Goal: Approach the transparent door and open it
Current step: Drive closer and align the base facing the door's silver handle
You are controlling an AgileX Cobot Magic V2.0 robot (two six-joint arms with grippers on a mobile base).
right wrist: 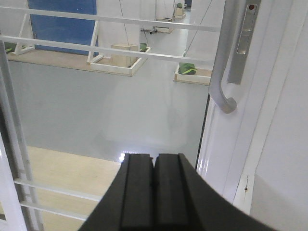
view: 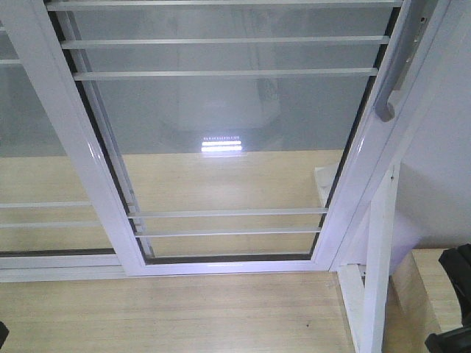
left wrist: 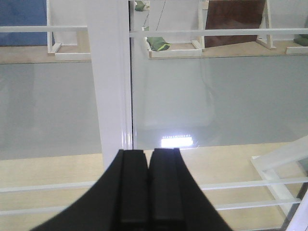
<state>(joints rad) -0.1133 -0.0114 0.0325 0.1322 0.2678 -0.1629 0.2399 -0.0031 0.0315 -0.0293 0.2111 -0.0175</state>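
Pale wood floor meets the tall clear-glass, white-framed sliding door dead ahead. Left pincer & right pincer both pressed together. Prob. best to part the right, hook the curved grey bar handle at door's right edge, and slide left.

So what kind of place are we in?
Probably an indoor mock-up or test hall: the transparent door with its grey handle stands on pale wood flooring, and similar white-framed platforms sit beyond the glass.

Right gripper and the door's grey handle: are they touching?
Apart. In the right wrist view the right gripper sits low in frame, the grey handle well above-right, with door glass showing between them.
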